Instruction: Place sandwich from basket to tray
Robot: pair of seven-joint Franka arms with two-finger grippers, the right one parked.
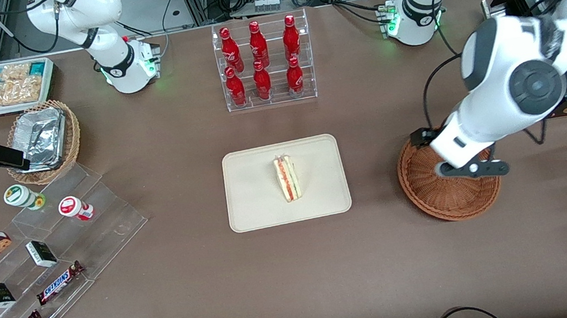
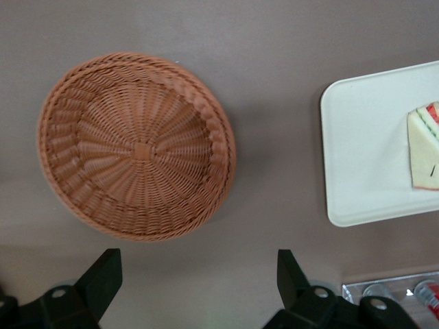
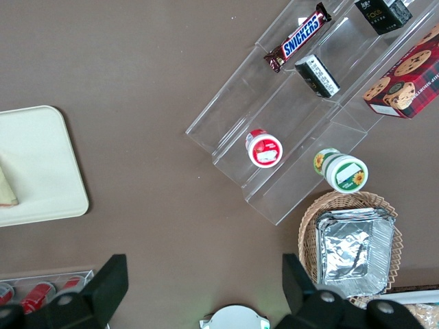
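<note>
Hovering above the basket (image 2: 137, 145), my gripper (image 2: 199, 281) has its jaws spread wide and nothing between them; both fingers (image 2: 101, 277) hang in clear air over the brown table (image 2: 274, 41). Nothing lies in the basket, just bare weave. Beside the basket, toward the parked arm's end, sits the tray (image 1: 255, 190), and the sandwich (image 1: 288, 178) rests on it, filling edge showing. Farther from the front camera than the tray stands a clear rack of red bottles (image 1: 262, 63).
</note>
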